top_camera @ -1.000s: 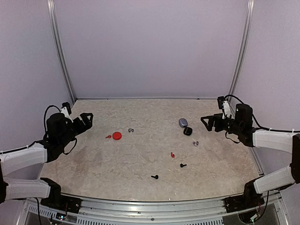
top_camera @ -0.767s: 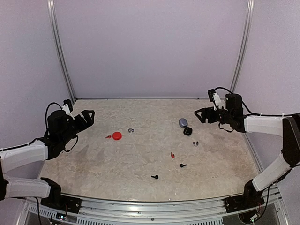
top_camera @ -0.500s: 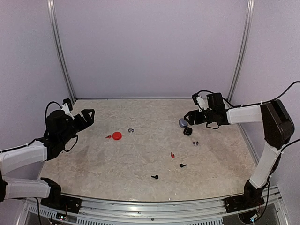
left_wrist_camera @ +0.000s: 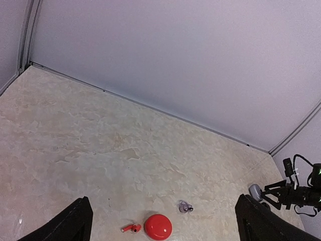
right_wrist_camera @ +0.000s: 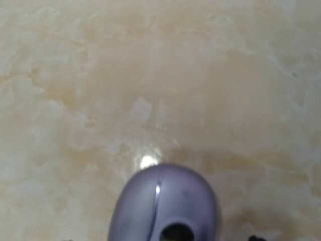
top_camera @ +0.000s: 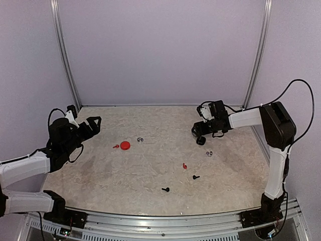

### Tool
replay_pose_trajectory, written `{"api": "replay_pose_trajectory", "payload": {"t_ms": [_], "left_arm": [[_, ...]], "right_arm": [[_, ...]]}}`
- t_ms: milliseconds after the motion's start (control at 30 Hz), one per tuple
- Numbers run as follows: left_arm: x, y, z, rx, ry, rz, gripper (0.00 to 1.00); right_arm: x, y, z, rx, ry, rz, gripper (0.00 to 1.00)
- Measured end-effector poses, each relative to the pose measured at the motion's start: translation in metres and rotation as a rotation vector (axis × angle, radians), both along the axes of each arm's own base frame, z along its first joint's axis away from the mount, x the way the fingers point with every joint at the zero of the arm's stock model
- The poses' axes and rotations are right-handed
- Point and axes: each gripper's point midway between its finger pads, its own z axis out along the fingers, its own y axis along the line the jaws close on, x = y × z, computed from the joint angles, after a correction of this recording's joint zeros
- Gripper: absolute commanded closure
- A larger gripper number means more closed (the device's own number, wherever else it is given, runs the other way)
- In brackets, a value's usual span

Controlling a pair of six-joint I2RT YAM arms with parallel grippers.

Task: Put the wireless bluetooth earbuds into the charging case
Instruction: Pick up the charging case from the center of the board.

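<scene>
Earbuds lie scattered on the table: a red earbud (top_camera: 116, 146) beside the red case (top_camera: 125, 145), a silvery one (top_camera: 140, 139), another silvery one (top_camera: 209, 153), a second red one (top_camera: 184, 165) and two black ones (top_camera: 195, 176) (top_camera: 165, 190). My right gripper (top_camera: 196, 131) is open, low over the grey charging case (right_wrist_camera: 164, 203), which fills the bottom of the right wrist view. A black case (top_camera: 200, 141) sits just beside it. My left gripper (top_camera: 94, 124) hangs open at the left, well short of the red case (left_wrist_camera: 158, 227), with nothing between its fingers (left_wrist_camera: 75, 221).
White walls with metal corner posts (top_camera: 64, 55) close the table at the back and sides. The red case, red earbud (left_wrist_camera: 131, 228) and silvery earbud (left_wrist_camera: 185, 206) lie close together left of centre. Both arm bases stand at the near edge.
My right arm has swung left from the table's right edge and come down over the grey case. The left arm has barely moved. No earbud or case has shifted.
</scene>
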Motion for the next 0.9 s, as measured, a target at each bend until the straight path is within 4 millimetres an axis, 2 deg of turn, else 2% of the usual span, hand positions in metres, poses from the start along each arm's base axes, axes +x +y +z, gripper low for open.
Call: {"api": "replay_pose_trajectory", "payload": {"t_ms": [100,300,567,767,900], "left_arm": [[0.000,0.000,0.001,-0.001,-0.003,0.003,0.01],[-0.001,0.001,-0.002,0.001,-0.002,0.006,0.01],[-0.001,0.001,-0.002,-0.001,-0.009,0.005,0.01],[-0.002,-0.003,-0.001,0.008,-0.019,-0.007,0.01],[-0.007,-0.022,0.003,0.027,-0.045,-0.070,0.01]], "right_arm": [[0.005,0.004,-0.008,-0.006,0.011,0.005,0.29],[-0.002,0.007,-0.029,-0.033,0.063,0.015,0.36],[-0.001,0.028,-0.027,-0.037,0.051,0.055,0.55],[-0.007,0.044,-0.026,-0.029,0.057,0.096,0.57],[-0.026,0.062,-0.015,0.036,0.069,0.154,0.58]]}}
